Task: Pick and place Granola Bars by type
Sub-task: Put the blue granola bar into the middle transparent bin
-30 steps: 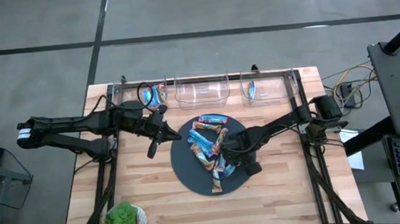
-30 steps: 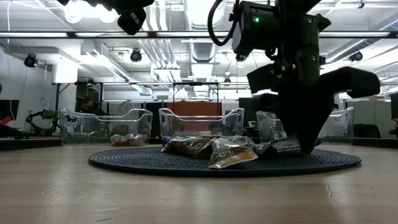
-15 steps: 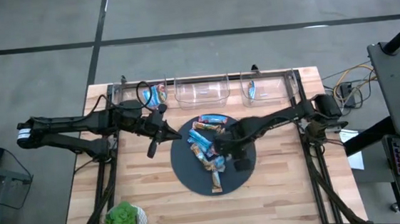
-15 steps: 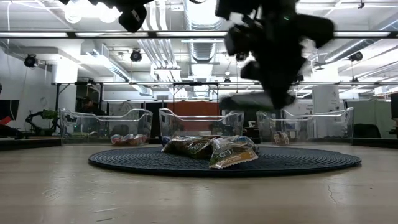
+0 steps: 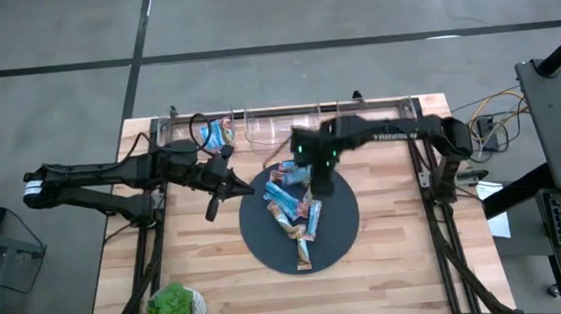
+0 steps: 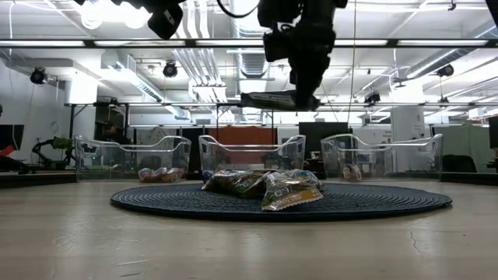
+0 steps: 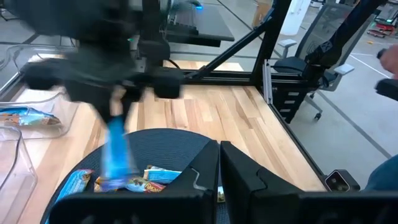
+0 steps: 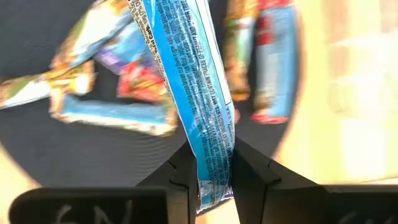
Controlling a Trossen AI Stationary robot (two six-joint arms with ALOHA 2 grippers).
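Note:
Several Granola Bars (image 5: 295, 214) in blue and brown-tan wrappers lie heaped on a dark round mat (image 5: 337, 238) in the middle of the table. My right gripper (image 5: 320, 177) is above the mat's far part, shut on one bright blue bar (image 8: 186, 74); the low view shows this bar (image 6: 278, 99) well above the heap. My left gripper (image 5: 214, 204) hovers shut and empty over the table just left of the mat, its fingers (image 7: 219, 168) pressed together. My right gripper pinches the blue bar near one end (image 8: 214, 163) between its two fingers. The fingers come from above, pointing steeply down. The rest of the wrapper reaches out past the fingertips, and the bar is lifted clear of the mat and the heap.
Three clear bins stand along the far edge: the left one (image 6: 131, 155) holds bars, the middle one (image 6: 249, 152) is just beyond my right gripper, and the right one (image 6: 381, 155) holds a bar. A potted plant (image 5: 175, 308) sits at the near left corner.
My right gripper has risen from the mat's right part and swung toward the far edge and somewhat left, rolling at the wrist. It has carried the blue bar up off the heap, lifted clear. The other bars have stayed put.

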